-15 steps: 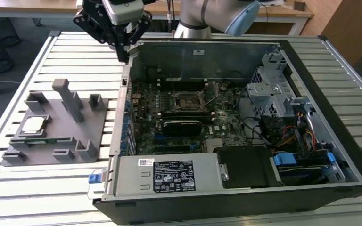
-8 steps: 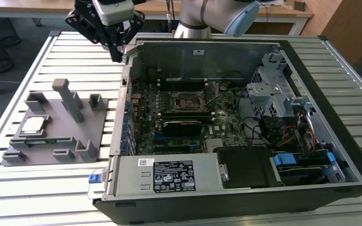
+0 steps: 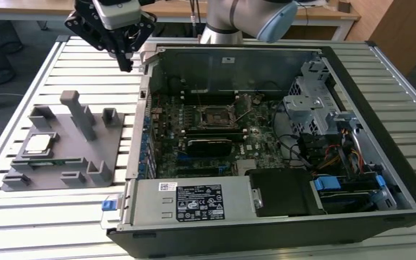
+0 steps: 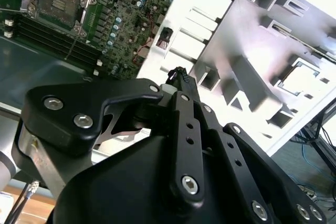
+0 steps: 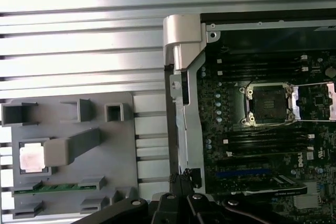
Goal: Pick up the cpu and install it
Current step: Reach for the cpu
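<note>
The cpu (image 3: 37, 143) is a small silvery square lying in a pocket of the grey plastic tray (image 3: 67, 157) at the exterior view's left; it also shows as a pale square in both wrist views (image 5: 31, 157) (image 4: 302, 80). My gripper (image 3: 127, 66) hangs high above the slatted table, between the tray and the far left corner of the open computer case. Its black fingers (image 4: 178, 77) meet at the tips, shut with nothing between them. The motherboard socket (image 3: 214, 116) (image 5: 269, 105) stands open and bare inside the case.
A green memory stick (image 5: 52, 187) lies in the tray nearer than the cpu. Grey posts (image 3: 78, 111) rise from the tray. The case wall (image 3: 144, 108), a drive cage (image 3: 313, 103) and the power supply (image 3: 193, 200) crowd around the motherboard.
</note>
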Robot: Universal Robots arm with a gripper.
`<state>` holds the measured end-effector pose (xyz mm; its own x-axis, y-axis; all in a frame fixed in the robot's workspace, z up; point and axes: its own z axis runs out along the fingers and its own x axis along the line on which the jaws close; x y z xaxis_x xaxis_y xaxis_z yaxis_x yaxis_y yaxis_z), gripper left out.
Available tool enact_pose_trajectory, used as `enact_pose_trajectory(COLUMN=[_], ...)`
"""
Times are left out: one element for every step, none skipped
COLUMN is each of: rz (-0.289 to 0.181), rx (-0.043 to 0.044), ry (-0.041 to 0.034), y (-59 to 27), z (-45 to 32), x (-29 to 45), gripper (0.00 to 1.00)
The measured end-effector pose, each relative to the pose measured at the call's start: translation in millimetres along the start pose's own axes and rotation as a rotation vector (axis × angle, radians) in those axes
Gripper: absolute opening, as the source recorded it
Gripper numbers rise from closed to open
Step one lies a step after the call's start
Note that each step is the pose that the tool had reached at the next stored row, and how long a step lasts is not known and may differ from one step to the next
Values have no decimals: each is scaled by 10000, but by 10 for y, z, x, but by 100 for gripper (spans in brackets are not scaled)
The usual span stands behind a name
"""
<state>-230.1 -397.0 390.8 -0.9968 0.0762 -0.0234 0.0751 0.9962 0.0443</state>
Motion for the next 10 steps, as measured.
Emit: enact_pose_trajectory(rz=[0, -1, 0, -1, 0, 0, 0, 1, 1, 0], rx=[0, 1, 0, 0, 1, 0, 0, 0, 0, 0], ry=[0, 1, 1, 0, 1, 1, 1, 2, 2, 2], y=[-1, -2, -3, -5, -6, -7, -8, -9, -10, -11], z=[0, 0, 0, 0, 0, 1, 1, 1, 1, 1], x=[15, 30, 45, 58, 72, 86, 99, 113, 128, 140], gripper=[11, 11, 11, 11, 11, 11, 11, 11, 11, 11])
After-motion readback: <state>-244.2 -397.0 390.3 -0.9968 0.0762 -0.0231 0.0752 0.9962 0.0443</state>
